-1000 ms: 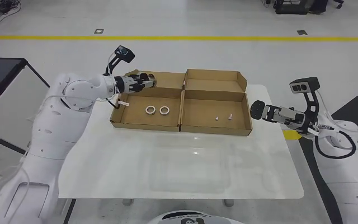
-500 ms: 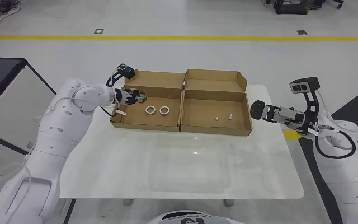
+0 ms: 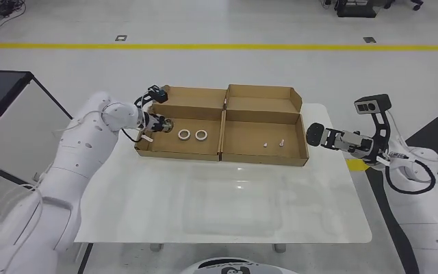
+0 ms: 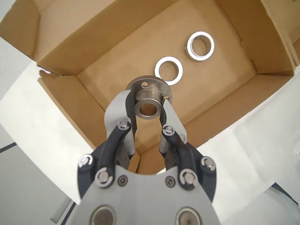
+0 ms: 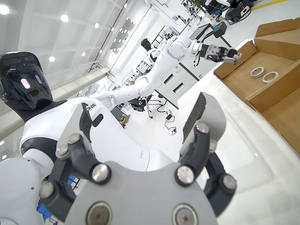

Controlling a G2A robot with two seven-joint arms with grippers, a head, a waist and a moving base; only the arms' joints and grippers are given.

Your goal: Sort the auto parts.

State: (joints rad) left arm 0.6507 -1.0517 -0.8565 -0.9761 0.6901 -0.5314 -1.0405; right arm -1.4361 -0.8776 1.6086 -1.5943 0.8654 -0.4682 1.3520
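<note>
Grips a flange [image 4: 150, 94] by its hub in the left claw [image 4: 147, 108]. Claw drawn narrow, a finger [image 4: 116, 108] pressed to each side of the hub. Hangs at about rim height inside the left box [image 4: 70, 36], close to its outer end wall and clear of the floor.

Steel flange: a round plate with small drilled holes, and a short hollow hub facing the wrist camera.

Just past it, two rings [image 4: 169, 70] [image 4: 200, 46] flat on the box floor, side by side and not touching. Cardboard walls on three sides of the claw, the end wall nearest, flaps open at the far side.

Right claw [image 5: 143, 115] spread wide, gripping nothing. Sits over the counter [image 3: 226, 205] close beside the outer end of the right box [image 3: 263, 159]; touching nothing. Two bolts [image 3: 265, 144] [image 3: 281, 142] in that box, near each other, toward its right half. Both boxes set wall to wall on the far part of the counter.
</note>
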